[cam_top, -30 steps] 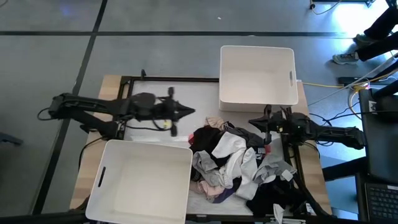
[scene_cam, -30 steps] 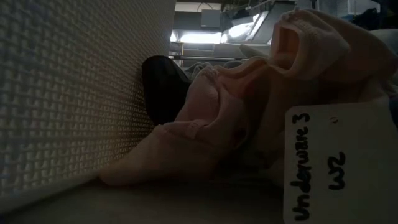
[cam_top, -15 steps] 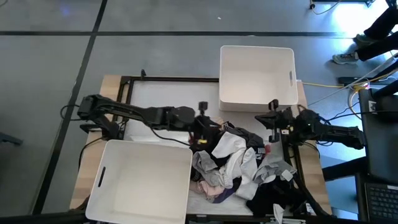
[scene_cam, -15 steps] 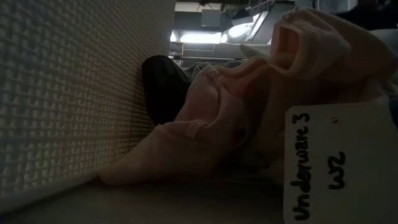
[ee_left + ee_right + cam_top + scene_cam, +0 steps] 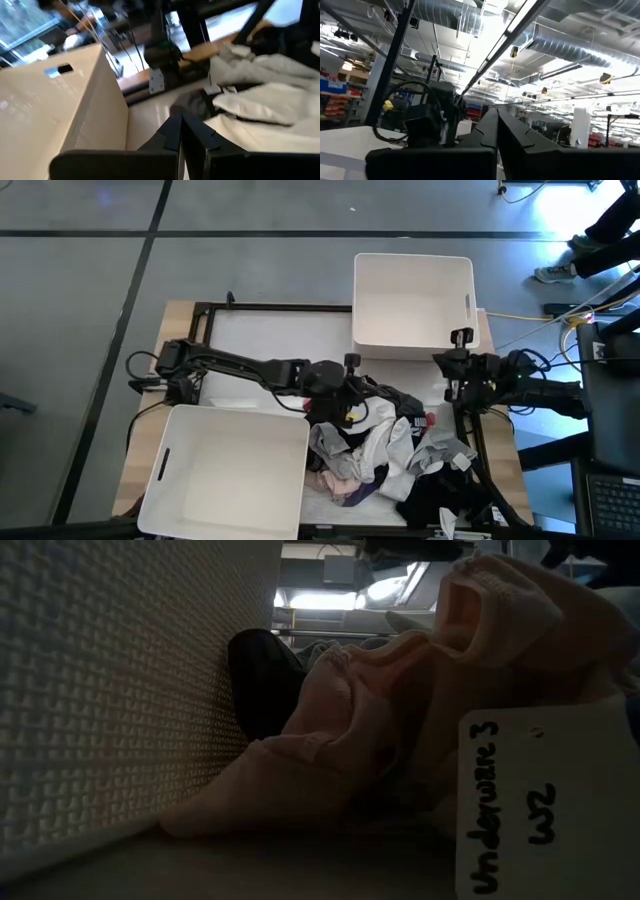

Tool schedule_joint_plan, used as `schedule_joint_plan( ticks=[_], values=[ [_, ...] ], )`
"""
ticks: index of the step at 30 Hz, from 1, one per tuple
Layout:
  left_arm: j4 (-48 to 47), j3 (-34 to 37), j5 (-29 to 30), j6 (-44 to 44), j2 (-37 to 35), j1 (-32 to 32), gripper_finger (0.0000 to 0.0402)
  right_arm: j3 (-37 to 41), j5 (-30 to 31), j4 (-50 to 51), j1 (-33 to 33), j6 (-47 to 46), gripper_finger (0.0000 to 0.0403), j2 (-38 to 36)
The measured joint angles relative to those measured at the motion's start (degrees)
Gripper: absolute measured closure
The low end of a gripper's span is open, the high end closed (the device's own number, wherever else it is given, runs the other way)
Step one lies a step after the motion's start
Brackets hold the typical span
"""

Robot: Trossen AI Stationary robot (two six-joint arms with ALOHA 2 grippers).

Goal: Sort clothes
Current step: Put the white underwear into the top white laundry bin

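On table, near side: big pile of clothes (image 5: 390, 445), black, white, grey, pink, between near-left bin (image 5: 228, 475) and table's right edge. Left gripper (image 5: 352, 402) well above pile's far part, over black and white cloth, fingers (image 5: 197, 137) pressed together, nothing held. Right gripper (image 5: 452, 370) up off table at pile's far right, just near side of far bin (image 5: 413, 302), pointing up, fingers (image 5: 510, 130) together, nothing held. Down low: pink garment (image 5: 400, 710) beside bin wall, paper tag (image 5: 545, 805) reading "Underware 3 W2".
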State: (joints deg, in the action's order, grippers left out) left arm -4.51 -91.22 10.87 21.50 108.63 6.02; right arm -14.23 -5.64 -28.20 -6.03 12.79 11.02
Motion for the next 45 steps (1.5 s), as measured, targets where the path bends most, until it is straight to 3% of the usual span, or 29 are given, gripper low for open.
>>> schedule_joint_plan(
  ticks=[4, 8, 16, 21, 29, 38, 45],
  values=[
    [-11.78, -7.60, 0.00, 0.04, 2.98, 0.00, 0.0391, -1.84, 0.01, -0.26, 0.00, 0.99, 0.0393, 3.59],
    [-17.61, -12.39, -0.02, -1.74, 5.66, 0.12, 0.0346, -2.69, -0.07, -0.08, 0.00, -0.20, 0.0393, 6.99],
    [-18.86, -12.72, 0.00, -5.21, 6.72, -0.09, 0.0220, -2.66, -0.54, -2.24, 0.00, -0.32, 0.0393, 11.30],
    [-18.68, -11.53, 0.21, -8.97, 6.78, -1.52, 0.0177, -2.66, -0.52, -2.31, 0.00, -0.13, 0.0393, 11.26],
    [-16.90, -9.00, -0.56, -10.49, 8.31, -2.93, 0.0173, -2.66, -0.45, -1.66, 0.00, -0.08, 0.0393, 11.26],
    [-12.94, -6.17, -9.23, -12.35, 9.70, -4.11, 0.0175, -2.63, -0.41, -1.14, 0.00, -0.04, 0.0393, 11.28],
    [-13.10, -5.68, -9.42, -12.13, 11.58, -4.57, 0.0177, -2.63, -0.42, -1.18, 0.00, -0.04, 0.0393, 11.26]
  ],
)
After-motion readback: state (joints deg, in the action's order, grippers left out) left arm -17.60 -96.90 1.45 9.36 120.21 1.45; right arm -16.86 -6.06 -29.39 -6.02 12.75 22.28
